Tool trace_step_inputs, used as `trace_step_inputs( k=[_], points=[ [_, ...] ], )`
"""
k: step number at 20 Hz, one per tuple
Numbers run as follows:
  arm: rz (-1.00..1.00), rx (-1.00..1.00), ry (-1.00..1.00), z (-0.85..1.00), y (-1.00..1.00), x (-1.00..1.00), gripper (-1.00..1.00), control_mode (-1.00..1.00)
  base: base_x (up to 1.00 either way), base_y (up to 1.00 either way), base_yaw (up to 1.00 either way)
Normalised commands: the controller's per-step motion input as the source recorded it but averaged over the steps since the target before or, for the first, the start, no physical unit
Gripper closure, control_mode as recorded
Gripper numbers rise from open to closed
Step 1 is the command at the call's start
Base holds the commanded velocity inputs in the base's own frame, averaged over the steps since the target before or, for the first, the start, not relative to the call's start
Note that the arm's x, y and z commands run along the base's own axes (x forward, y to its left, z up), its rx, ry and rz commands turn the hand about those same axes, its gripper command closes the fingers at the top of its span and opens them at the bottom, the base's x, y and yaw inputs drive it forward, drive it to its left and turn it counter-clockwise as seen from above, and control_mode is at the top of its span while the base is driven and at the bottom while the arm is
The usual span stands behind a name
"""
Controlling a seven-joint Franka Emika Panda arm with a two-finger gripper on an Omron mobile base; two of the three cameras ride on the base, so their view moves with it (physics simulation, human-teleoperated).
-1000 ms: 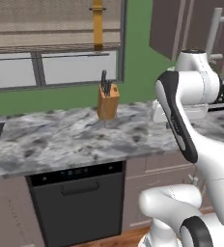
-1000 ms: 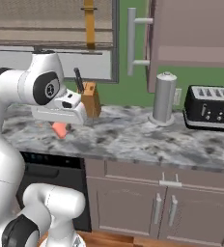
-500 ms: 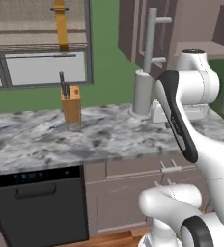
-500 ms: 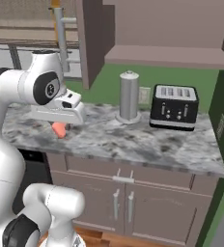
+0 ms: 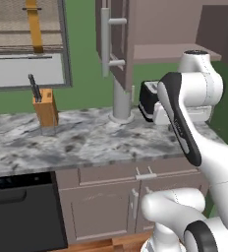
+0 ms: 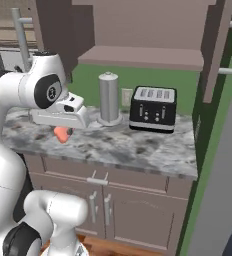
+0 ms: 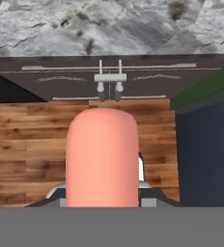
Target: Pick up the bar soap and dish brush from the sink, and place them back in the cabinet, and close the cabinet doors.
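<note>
While the soap stands up between the fingers in the hand view, it hangs under the gripper above the counter. Left to right there: canister, toaster. The cabinet stands open above. The gripper is clamped on the soap, jaws widely parted.

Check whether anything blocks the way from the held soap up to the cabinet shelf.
Nothing visible does. The gripper holds the soap above the counter, left of the grey canister and toaster. The cabinet is open, and its shelf looks bare above them.
</note>
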Motion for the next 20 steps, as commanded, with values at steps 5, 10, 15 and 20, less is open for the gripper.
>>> trace_step_inputs(
  k=[5, 10, 15, 20],
  points=[
    [0.0, 0.0, 0.0, 0.0, 0.0, 0.0, 1.0, 1.0, 0.01, -0.58, 0.06],
    [0.0, 0.0, 0.0, 0.0, 0.0, 0.0, 1.0, 1.0, 0.02, -0.31, 0.04],
    [0.0, 0.0, 0.0, 0.0, 0.0, 0.0, 1.0, 1.0, 0.09, 0.0, 0.0],
    [0.0, 0.0, 0.0, 0.0, 0.0, 0.0, 1.0, 1.0, 0.18, 0.0, -0.04]
  ],
)
